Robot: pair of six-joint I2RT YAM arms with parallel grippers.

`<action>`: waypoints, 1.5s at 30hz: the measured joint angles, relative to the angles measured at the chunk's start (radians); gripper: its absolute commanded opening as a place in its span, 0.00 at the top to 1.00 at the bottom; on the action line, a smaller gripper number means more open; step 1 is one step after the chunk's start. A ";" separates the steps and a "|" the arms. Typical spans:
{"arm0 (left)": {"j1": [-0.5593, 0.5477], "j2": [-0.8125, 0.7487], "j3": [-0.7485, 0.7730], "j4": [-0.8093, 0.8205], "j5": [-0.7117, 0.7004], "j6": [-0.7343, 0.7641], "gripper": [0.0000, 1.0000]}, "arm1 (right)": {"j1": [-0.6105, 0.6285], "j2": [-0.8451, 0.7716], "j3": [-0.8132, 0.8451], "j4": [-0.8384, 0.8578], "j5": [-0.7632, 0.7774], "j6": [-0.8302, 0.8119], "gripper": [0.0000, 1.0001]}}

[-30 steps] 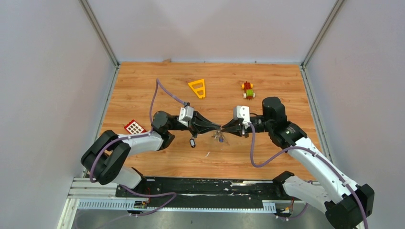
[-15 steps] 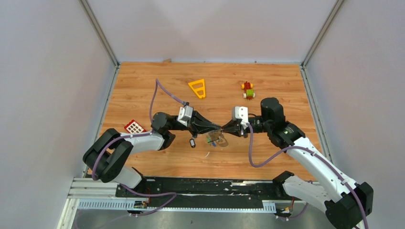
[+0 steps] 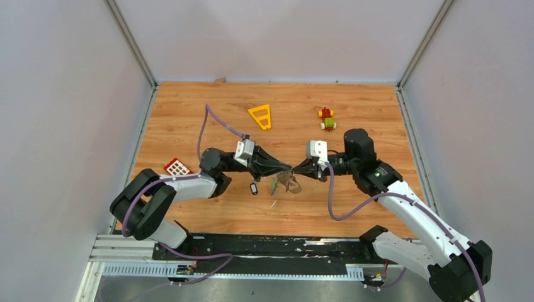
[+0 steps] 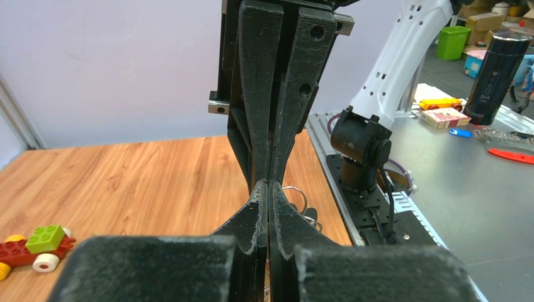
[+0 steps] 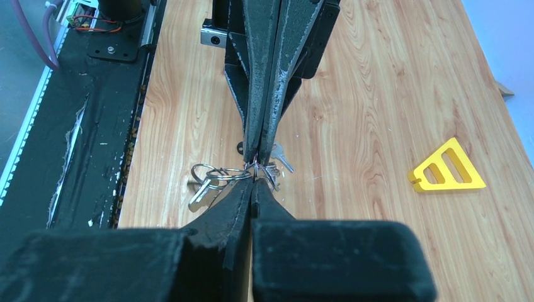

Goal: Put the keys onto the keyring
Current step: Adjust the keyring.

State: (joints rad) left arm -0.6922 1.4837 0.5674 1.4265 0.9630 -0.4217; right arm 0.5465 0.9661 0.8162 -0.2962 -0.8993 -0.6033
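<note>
While hanging just above the table [image 3: 208, 107] centre, the keyring [image 3: 291, 182] is pinched from both sides.
Left gripper [image 3: 288, 168] and right gripper [image 3: 296, 171] clenched tip-to-tip on its wire; likely stiff, light, slick, so grip the bare loop. Keys [image 5: 280, 162] dangle loose.

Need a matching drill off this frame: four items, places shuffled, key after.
1 keys
2 red grid tile
3 toy block figure
4 yellow triangle frame

A far side, beyond left gripper
B far side, beyond right gripper
C right under the meeting jaw tips
D leftmost of the four

Pairs: 1-C, 2-D, 3-B, 4-A
</note>
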 measured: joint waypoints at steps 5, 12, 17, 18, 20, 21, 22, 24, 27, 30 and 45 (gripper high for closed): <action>0.000 0.008 0.000 0.008 -0.002 0.000 1.00 | 0.000 -0.010 0.000 -0.008 0.014 -0.010 1.00; -0.002 0.011 -0.012 -0.007 0.006 0.017 0.97 | 0.002 -0.067 0.004 -0.081 0.063 -0.129 1.00; -0.002 0.000 -0.010 -0.142 0.019 0.119 0.98 | 0.035 -0.118 0.032 -0.159 0.145 -0.256 1.00; -0.002 -0.010 -0.005 -0.198 0.019 0.153 1.00 | 0.050 -0.124 0.034 -0.171 0.164 -0.275 1.00; -0.002 -0.036 0.006 -0.312 0.015 0.229 1.00 | 0.072 -0.129 0.034 -0.187 0.191 -0.298 1.00; -0.002 -0.047 0.011 -0.344 0.014 0.253 1.00 | 0.078 -0.129 0.034 -0.188 0.198 -0.303 1.00; -0.002 -0.059 0.016 -0.375 0.011 0.277 1.00 | 0.083 -0.128 0.032 -0.187 0.205 -0.305 0.99; -0.002 -0.080 0.018 -0.409 0.007 0.314 1.00 | 0.084 -0.124 0.024 -0.180 0.212 -0.302 0.96; -0.002 -0.094 0.018 -0.425 0.008 0.351 1.00 | 0.084 -0.111 -0.005 -0.155 0.216 -0.275 0.86; -0.002 -0.104 0.015 -0.431 0.017 0.389 1.00 | 0.084 -0.081 -0.011 -0.143 0.217 -0.233 0.75; -0.002 -0.115 -0.024 -0.436 0.058 0.478 1.00 | 0.084 0.005 -0.011 -0.095 0.163 -0.134 0.80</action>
State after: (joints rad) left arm -0.6941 1.3685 0.5438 0.9909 1.0214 0.0559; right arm 0.6308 0.9714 0.8051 -0.3912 -0.7364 -0.7368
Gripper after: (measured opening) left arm 0.006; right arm 0.219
